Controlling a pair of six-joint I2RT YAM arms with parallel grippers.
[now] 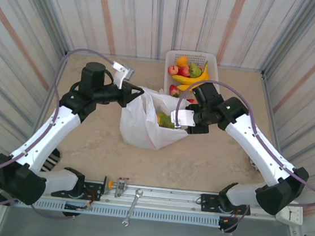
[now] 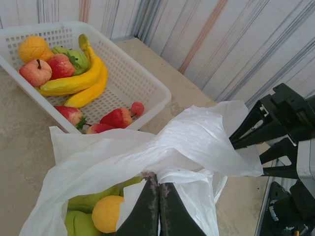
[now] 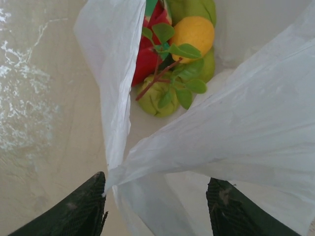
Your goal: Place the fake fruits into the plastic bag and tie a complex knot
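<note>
The white plastic bag [image 1: 140,126] stands open mid-table, with fruits inside: a yellow one [image 3: 193,30], a green one [image 3: 156,97] and a red one [image 3: 149,58] under a leafy sprig. My left gripper [image 1: 140,92] is shut on the bag's rim [image 2: 197,142], its fingers [image 2: 147,206] pressed together on the plastic. My right gripper [image 1: 168,121] is open at the bag's mouth, a fold of the bag [image 3: 221,132] lying between its fingers [image 3: 81,211]. More fake fruits remain in the basket: bananas [image 2: 81,81], an apple [image 2: 35,72], an orange [image 2: 33,47].
The white lattice basket [image 1: 208,61] sits at the back against the wall, right behind the bag. Striped walls enclose the table on three sides. A wrench [image 1: 132,206] lies on the rail at the near edge.
</note>
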